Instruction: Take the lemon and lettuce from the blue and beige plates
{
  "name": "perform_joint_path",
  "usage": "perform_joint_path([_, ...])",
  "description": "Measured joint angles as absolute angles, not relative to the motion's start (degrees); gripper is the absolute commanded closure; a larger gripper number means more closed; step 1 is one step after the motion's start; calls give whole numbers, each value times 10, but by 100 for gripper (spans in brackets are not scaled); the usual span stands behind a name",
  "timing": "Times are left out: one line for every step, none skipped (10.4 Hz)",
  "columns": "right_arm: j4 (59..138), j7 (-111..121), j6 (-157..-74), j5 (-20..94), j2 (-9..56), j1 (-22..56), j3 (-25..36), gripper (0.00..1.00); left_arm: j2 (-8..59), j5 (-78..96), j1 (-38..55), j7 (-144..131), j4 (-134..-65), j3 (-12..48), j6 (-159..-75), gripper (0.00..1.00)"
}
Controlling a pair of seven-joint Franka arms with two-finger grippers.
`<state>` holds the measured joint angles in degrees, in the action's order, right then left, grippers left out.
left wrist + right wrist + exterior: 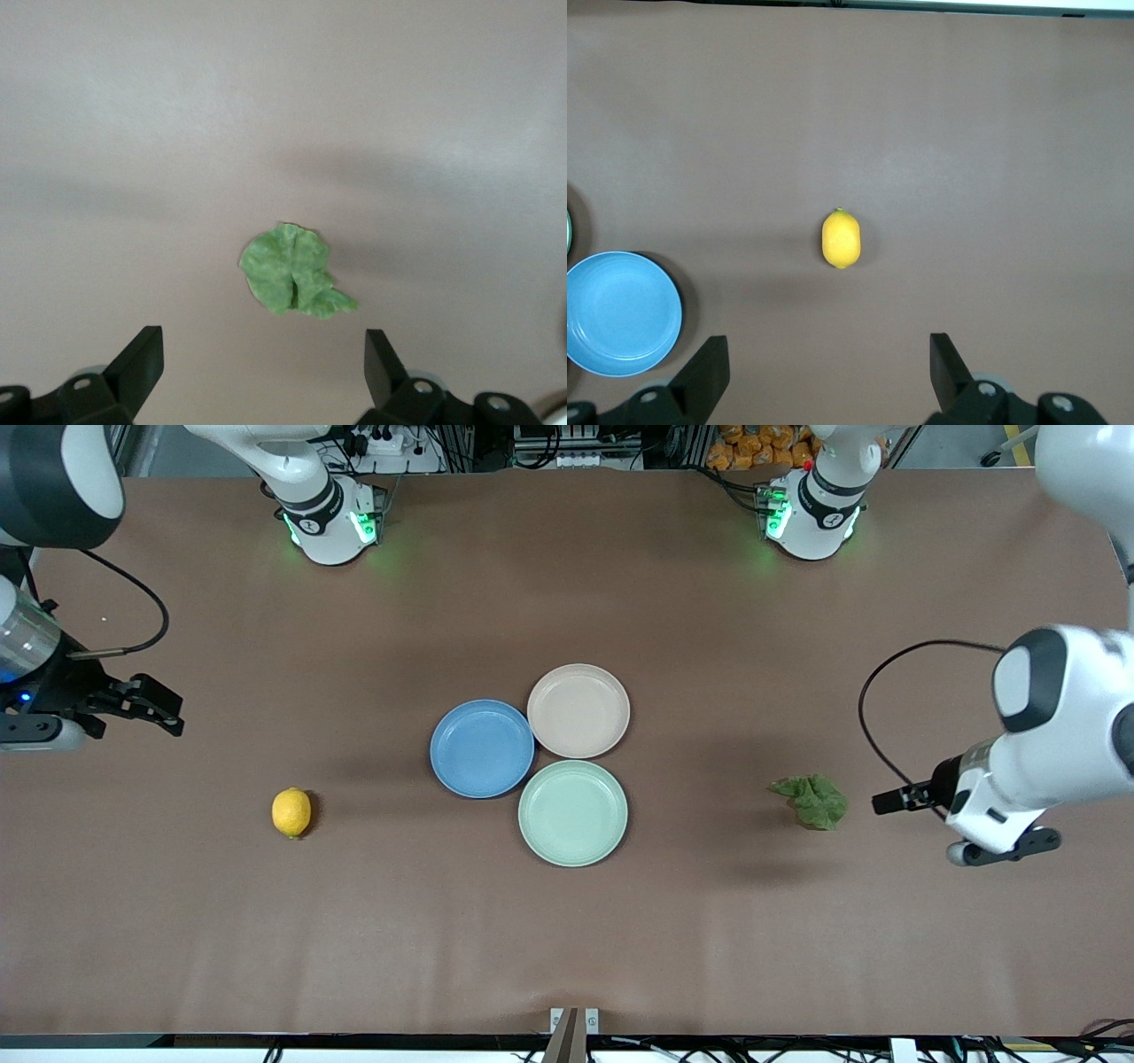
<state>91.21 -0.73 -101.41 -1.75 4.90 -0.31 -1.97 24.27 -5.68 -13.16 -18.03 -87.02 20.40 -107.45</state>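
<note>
The lemon (291, 812) lay on the bare brown table (567, 939), toward the right arm's end, well apart from the plates. In the right wrist view the lemon (841, 238) sat alone on the table with the blue plate (620, 312) off to one side. The lettuce (811, 800) lay on the table too, toward the left arm's end, a crumpled green leaf with nothing under it. The left wrist view showed the lettuce (294, 282) by itself on the table. Three plates sat in the middle, rims touching or nearly touching. The blue plate (482, 748) was on the lemon's side. The beige plate (578, 710) was farther from the front camera. A pale green plate (573, 812) was nearer to it. All three plates had nothing in them. The right gripper (146, 710) hung over the table past the lemon, at the right arm's end, with its fingers (704, 376) spread apart and holding nothing. The left gripper (895, 800) hung just beside the lettuce, at the left arm's end, its fingers (140, 359) also spread apart and holding nothing.
</note>
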Motion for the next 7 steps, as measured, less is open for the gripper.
perform_joint_path([909,-7,-999,-14,44,-4,-17,0,222,-57,-131,-178,-869,205,-1061,0])
perform_joint_path([904,-7,-980,-13,37,-4,-17,0,203,-57,-131,-167,-861,204,-1049,0])
perform_joint_path([894,-7,-956,-12,30,-4,-17,0,186,-55,-130,-152,-853,203,-1042,0])
perform_joint_path([883,-7,-932,-12,24,-4,-17,0,165,-48,-127,-140,-848,192,-1038,0])
perform_joint_path([876,-7,-916,-12,21,-4,-17,0,143,-30,-116,-131,-847,167,-1031,0])
perform_joint_path([870,-7,-902,-11,21,-4,-18,0,121,-17,-95,-124,-846,133,-1021,0])
perform_joint_path([863,-7,-890,-10,20,-5,-17,0,101,-13,-70,-124,-845,103,-1005,0])
